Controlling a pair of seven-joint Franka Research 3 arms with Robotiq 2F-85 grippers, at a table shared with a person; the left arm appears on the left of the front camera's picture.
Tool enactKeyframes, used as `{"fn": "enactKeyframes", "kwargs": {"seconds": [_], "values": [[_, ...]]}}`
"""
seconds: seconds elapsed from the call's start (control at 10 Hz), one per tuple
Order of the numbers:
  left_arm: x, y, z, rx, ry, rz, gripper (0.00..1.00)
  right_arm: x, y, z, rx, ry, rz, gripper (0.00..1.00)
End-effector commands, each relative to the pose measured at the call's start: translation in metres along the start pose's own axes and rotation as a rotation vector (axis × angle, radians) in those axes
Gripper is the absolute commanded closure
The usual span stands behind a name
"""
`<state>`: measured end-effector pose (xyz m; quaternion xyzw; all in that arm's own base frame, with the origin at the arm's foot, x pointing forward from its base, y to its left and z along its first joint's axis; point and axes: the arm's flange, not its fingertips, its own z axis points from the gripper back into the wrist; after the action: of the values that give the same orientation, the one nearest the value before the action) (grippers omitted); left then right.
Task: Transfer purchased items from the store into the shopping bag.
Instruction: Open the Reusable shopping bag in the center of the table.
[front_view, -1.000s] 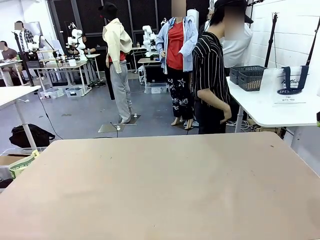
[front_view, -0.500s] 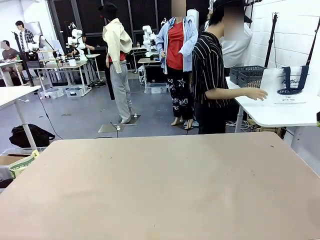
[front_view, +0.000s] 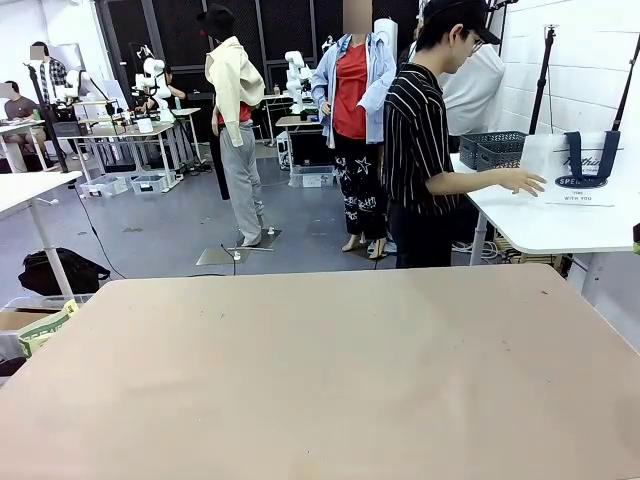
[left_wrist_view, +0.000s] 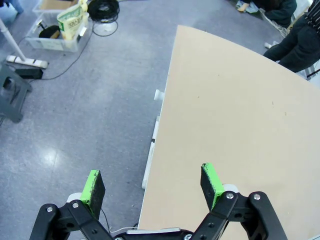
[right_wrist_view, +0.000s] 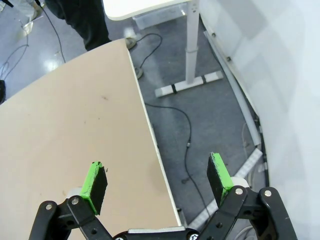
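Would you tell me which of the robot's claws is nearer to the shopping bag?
Right. The right claw hangs open over the right edge of the beige table, beside the white table carrying the shopping bag; the left claw hangs over the opposite, left edge.

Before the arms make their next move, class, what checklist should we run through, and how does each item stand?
1. Open left tool: ok.
2. Open right tool: ok.
3. Upright bag: ok, standing on the white side table.
4. Reachable basket: probably not ok; it stands beside the bag on that side table, off the arms' own table.
5. Countable goods in the basket: cannot tell; the mesh hides them.
6. Bag free of the person's hand: not ok; it reaches to the bag's edge.
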<state>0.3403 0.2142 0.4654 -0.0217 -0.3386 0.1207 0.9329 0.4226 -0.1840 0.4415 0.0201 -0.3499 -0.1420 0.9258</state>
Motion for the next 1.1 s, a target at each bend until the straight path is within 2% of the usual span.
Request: {"fn": "enactKeyframes", "kwargs": {"seconds": [0.0, 1.0], "values": [[-0.0007, 0.0011, 0.0006, 0.001, -0.001, 0.003, 0.0, -0.0003, 0.0012, 0.0006, 0.001, 0.001, 0.004, 0.0], [-0.0007, 0.0011, 0.0006, 0.001, -0.001, 0.003, 0.0, -0.0003, 0.0012, 0.0006, 0.001, 0.001, 0.004, 0.0]]}}
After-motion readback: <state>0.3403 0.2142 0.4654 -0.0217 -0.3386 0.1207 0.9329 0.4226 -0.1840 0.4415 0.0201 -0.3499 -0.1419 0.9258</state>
